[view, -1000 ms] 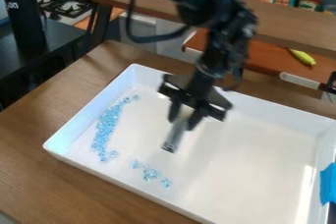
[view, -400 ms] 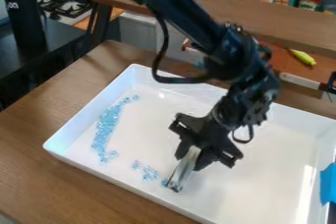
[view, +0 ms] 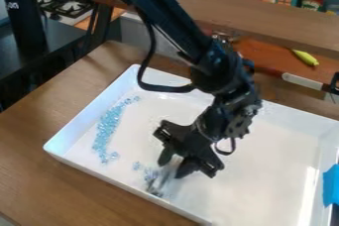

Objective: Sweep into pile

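Gripping tool [view: 157, 185] by beads [view: 149, 173]; lettered black post [view: 25, 27]

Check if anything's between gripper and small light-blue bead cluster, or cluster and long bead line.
Only the grey tool in the black gripper, at the small light-blue bead cluster. From there to the long bead line: bare white tray floor, nothing visible blocking.

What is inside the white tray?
A curved band of blue beads, and a smaller group by the piece held in the tool. What piece and tool cover cannot be seen.
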